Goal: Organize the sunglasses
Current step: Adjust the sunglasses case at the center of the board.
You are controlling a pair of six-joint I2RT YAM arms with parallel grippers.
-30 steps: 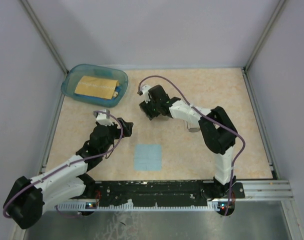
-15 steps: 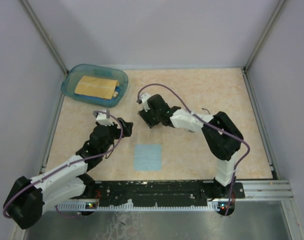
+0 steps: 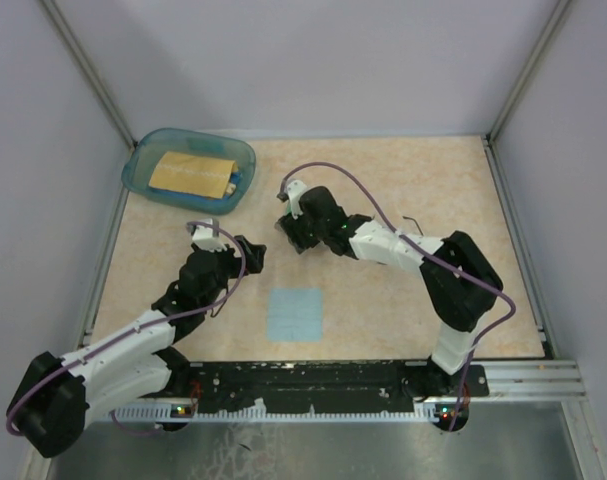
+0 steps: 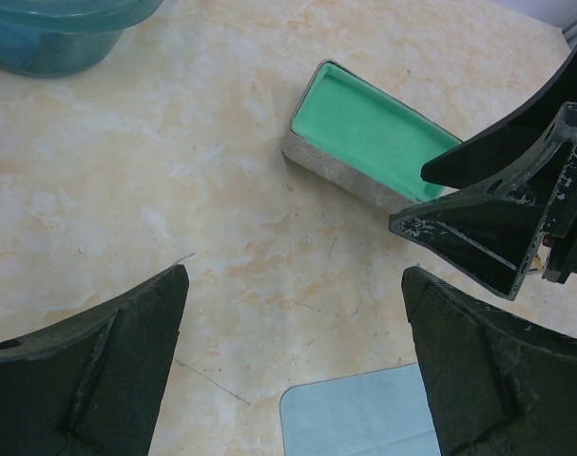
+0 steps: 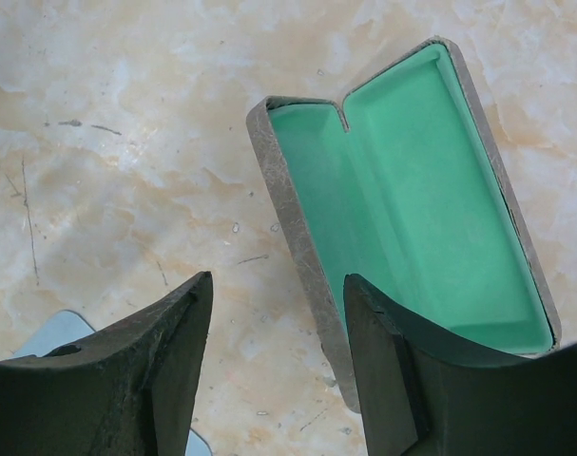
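Observation:
The grey case (image 5: 307,256) lies open on the table, its green lining (image 5: 412,190) empty. It also shows in the left wrist view (image 4: 364,128). My right gripper (image 5: 278,285) is open low over the case's near wall, one finger over the lining and one over the table. In the top view this gripper (image 3: 293,236) covers the case. My left gripper (image 4: 293,275) is open and empty above the table, just left of the case, also seen from above (image 3: 247,251). Of the sunglasses, only a thin dark wire (image 3: 412,221) shows beside my right forearm.
A light blue cloth (image 3: 294,313) lies flat in front of both grippers, its corner showing in the left wrist view (image 4: 364,418). A blue plastic tub (image 3: 143,175) with a tan packet inside stands at the back left. Metal rails and grey walls bound the table.
My right arm has folded back a little, its elbow swinging right, and its gripper has come a little nearer over the case. The left arm has not moved.

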